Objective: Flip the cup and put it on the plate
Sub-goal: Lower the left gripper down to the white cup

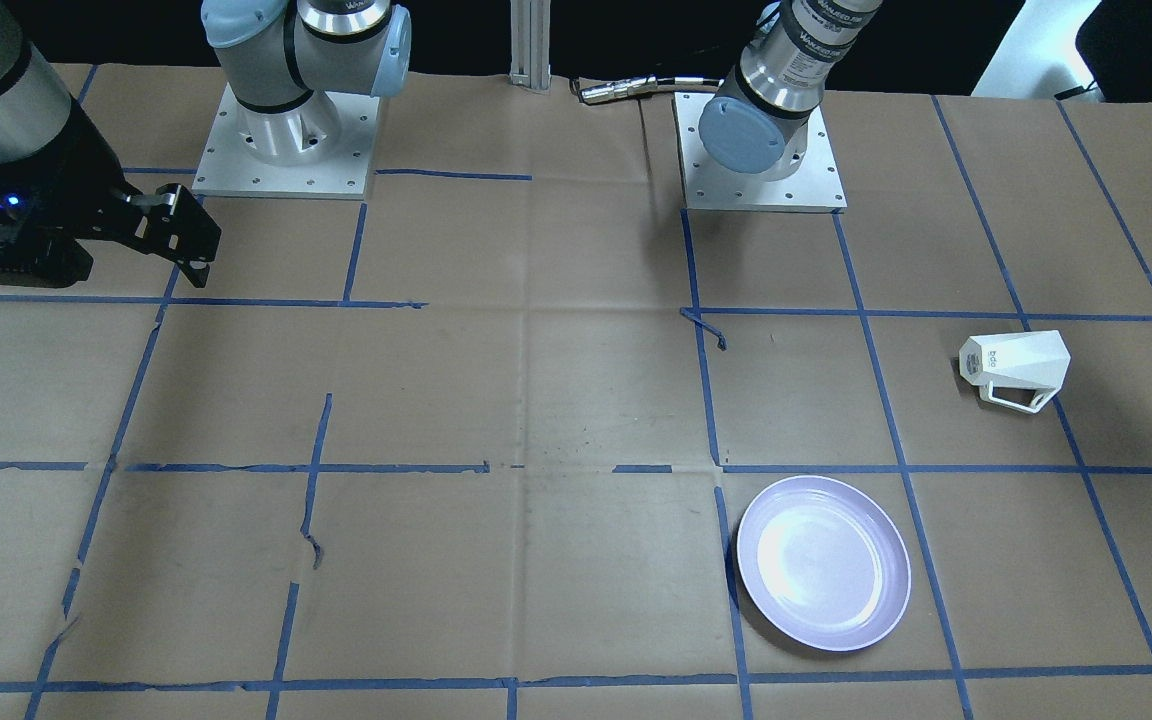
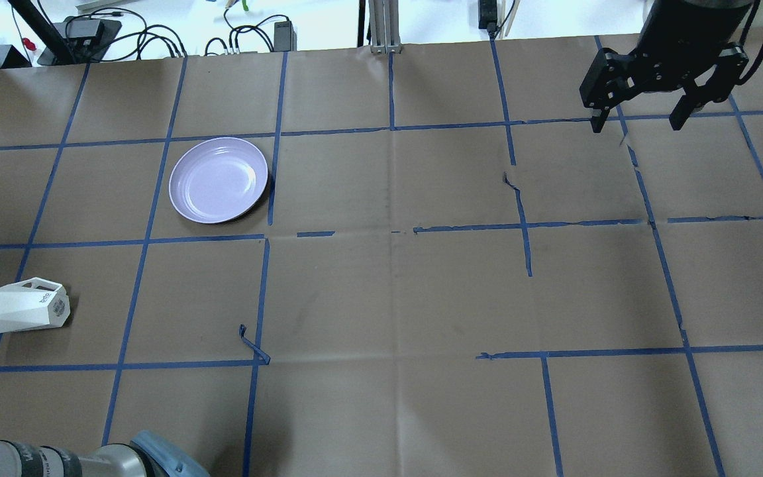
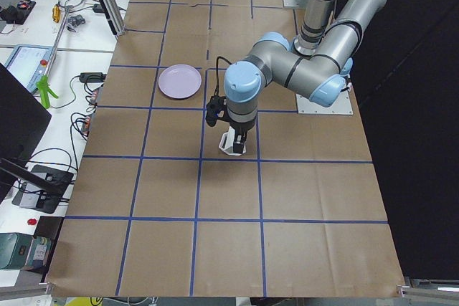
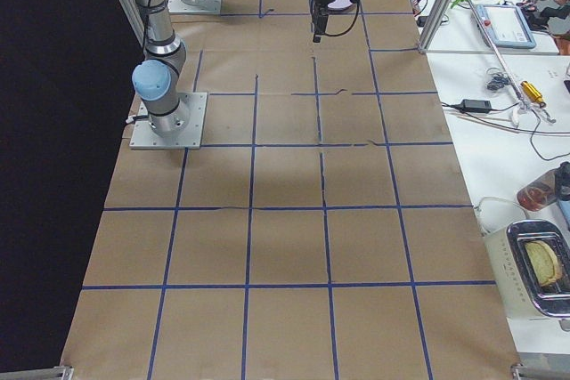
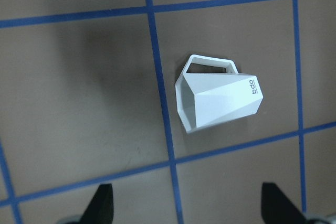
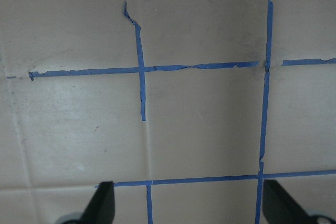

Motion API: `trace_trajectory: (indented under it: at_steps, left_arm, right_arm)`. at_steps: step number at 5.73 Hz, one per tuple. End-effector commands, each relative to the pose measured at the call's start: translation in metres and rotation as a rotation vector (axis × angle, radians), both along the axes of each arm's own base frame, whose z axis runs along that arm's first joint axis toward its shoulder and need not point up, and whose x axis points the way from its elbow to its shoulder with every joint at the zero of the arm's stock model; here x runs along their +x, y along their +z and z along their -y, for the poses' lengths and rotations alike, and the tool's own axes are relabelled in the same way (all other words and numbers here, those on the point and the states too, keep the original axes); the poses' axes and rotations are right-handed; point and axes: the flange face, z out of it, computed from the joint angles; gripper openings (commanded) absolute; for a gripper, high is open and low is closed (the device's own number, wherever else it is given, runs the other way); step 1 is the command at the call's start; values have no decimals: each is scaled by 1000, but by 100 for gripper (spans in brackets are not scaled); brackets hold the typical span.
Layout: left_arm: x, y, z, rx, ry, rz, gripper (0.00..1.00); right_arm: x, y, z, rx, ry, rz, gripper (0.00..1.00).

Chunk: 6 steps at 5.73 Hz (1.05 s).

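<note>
Cup [image 5: 220,95]: lying on its side on the tabletop [image 1: 536,400], handle out to one side, just beside a blue tape line [image 5: 154,30], over on my left.
Plate [image 1: 824,562]: flat on the tabletop, bare, well apart from the cup and farther out from my base.
My left claw [image 5: 190,205]: hanging above the cup, fingers spread wide, touching nothing.
My right claw [image 2: 640,122]: far across on my right side, raised off the brown paper, fingers apart and holding nothing.
</note>
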Motion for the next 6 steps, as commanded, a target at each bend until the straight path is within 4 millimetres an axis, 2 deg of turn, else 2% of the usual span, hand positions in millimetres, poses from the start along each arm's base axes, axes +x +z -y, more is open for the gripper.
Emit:
trace_trajectory:
  at_steps: [1, 3, 4, 6]
  left_arm:
    - [39, -83, -14, -72, 164, -328, 99]
    - [29, -153, -12, -88, 168, -614, 99]
    - [25, -178, -13, -98, 144, -695, 99]
    - [25, -211, -13, -118, 129, -762, 99]
  right_arm:
    - [0, 0, 0, 1, 0, 0, 100]
    - [-1, 0, 0, 1, -2, 0, 100]
    - [0, 0, 0, 0, 0, 0, 100]
    - [0, 0, 0, 1, 0, 0, 100]
